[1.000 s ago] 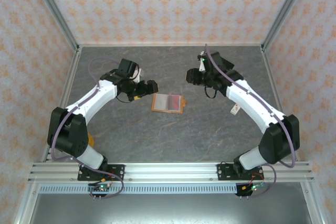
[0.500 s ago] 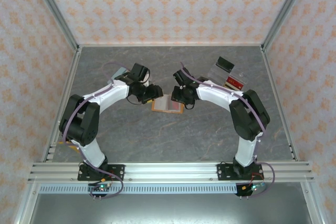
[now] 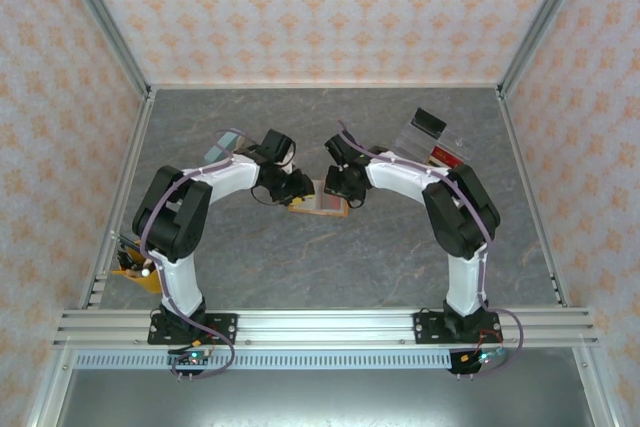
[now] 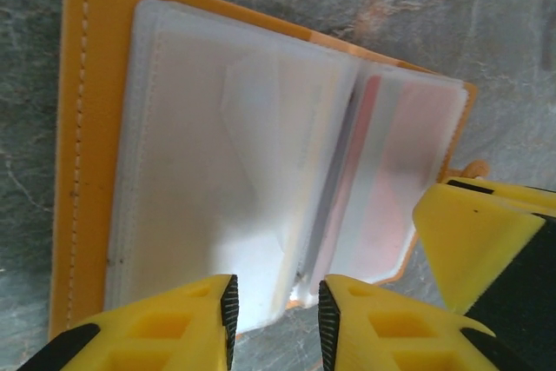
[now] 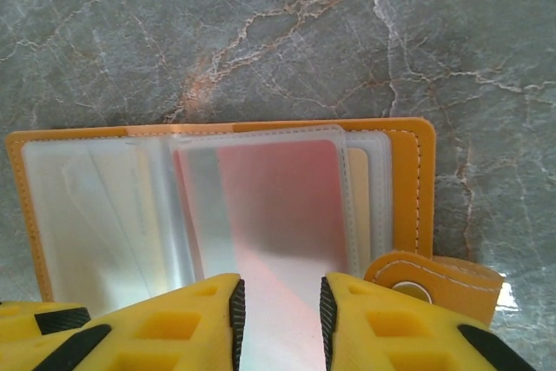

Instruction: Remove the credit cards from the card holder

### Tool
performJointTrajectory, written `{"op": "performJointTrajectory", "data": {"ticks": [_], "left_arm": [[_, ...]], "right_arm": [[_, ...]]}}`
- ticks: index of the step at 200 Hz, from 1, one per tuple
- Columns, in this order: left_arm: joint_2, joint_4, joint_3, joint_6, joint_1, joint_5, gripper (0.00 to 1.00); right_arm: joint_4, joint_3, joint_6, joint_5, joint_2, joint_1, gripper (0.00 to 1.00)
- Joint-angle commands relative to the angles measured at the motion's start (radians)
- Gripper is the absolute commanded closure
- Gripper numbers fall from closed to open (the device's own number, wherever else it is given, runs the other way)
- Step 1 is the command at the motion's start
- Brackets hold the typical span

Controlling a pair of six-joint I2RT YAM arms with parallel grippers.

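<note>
Patience suits this step: the flat orange book-like card holder (image 3: 318,199) lies open mid-desk (image 3: 330,267), between both arms. The right claw (image 5: 278,301), jaws narrowly parted and pinching nothing, sits over the reddish credit card (image 5: 278,197) inside its pocket. The left claw (image 4: 274,301) straddles the clear pocket leaves (image 4: 200,154); whether it grips them, I cannot tell. Hold the leaves down, then slide the card outward flat.

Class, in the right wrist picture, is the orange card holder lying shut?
No: the card holder lies open, its see-through pockets exposed with a reddish card inside one.
</note>
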Motion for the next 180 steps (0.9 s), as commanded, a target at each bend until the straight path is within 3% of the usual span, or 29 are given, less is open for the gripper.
{"op": "performJointTrajectory", "data": {"ticks": [1, 39, 92, 180], "left_arm": [[0.022, -0.017, 0.005, -0.003, -0.004, -0.043, 0.68], [0.027, -0.021, -0.020, -0.003, -0.005, -0.057, 0.69], [0.057, -0.021, -0.025, -0.003, -0.004, -0.062, 0.72], [0.050, -0.021, -0.032, 0.000, -0.004, -0.062, 0.74]], "right_arm": [[-0.045, 0.030, 0.001, 0.060, 0.020, 0.004, 0.69], [-0.088, 0.041, -0.017, 0.117, 0.023, 0.004, 0.68], [-0.097, 0.056, -0.032, 0.105, 0.045, 0.004, 0.68], [-0.046, 0.056, -0.048, -0.040, 0.071, 0.000, 0.67]]}}
